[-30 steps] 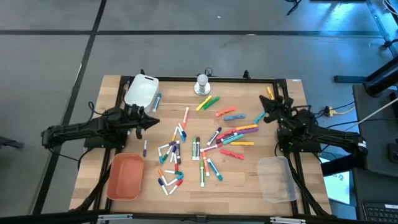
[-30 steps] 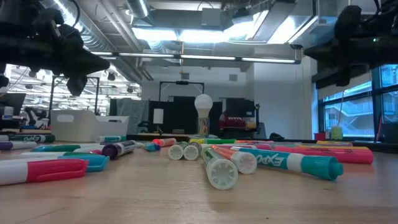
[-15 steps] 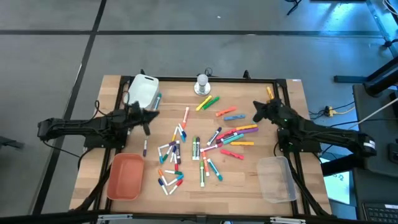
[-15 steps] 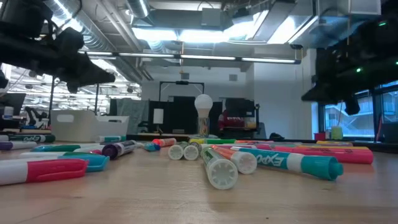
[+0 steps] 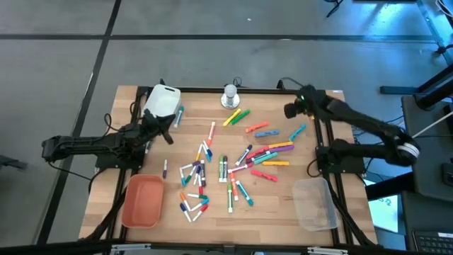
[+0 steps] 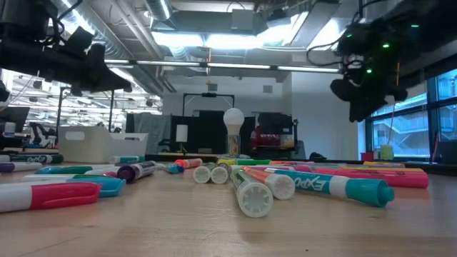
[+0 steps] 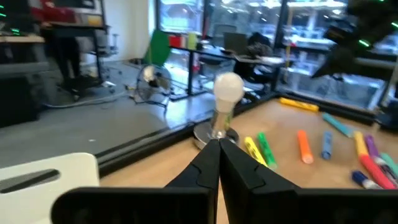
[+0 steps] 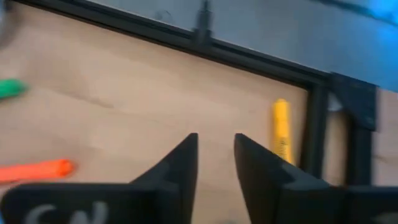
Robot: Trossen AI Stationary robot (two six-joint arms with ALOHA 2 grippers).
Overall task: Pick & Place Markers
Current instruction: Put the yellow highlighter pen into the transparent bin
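Observation:
Several markers lie loose on the wooden table's middle and right; in the low view the markers rest on their sides. My left gripper hovers shut beside the white tray, left of the pile, its fingers closed on nothing. My right gripper hangs open above the table's far right part, with bare wood between its fingers. A yellow marker lies ahead of it by the frame, an orange marker off to one side.
An orange tray sits near left, a white tray far left and a clear tray near right. A light bulb on a round stand is at the far edge's middle. A black frame borders the table.
My right gripper has come down and swung from above the right-hand markers toward the far edge, close to the far right corner. My left gripper has shifted only slightly beside the white tray. No marker has moved.

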